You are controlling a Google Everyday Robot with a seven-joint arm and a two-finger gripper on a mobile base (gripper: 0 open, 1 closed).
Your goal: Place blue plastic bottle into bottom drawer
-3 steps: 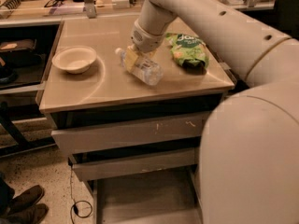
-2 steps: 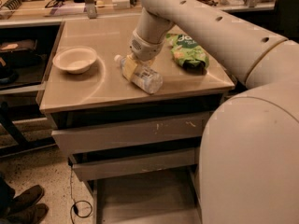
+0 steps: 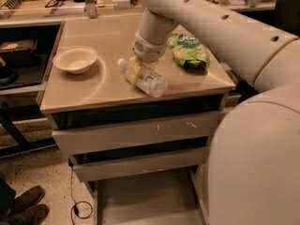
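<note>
Gripper (image 3: 139, 69) over table; fingers (image 3: 132, 71) clamped on blue plastic bottle (image 3: 152, 81) nr cap end, body lying past them. Recommend level lift, firm grip. Bottom drawer (image 3: 145, 200) open, well below fingers.

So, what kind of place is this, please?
Probably a robotics lab or workshop: a cluttered workbench behind, a metal cabinet with its bottom drawer open, and the robot's hand down at the blue plastic bottle on its top.

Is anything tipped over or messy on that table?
Yes: the blue plastic bottle lies on its side near the front edge of the table, with the gripper at its neck. The bottom drawer stands open.
</note>
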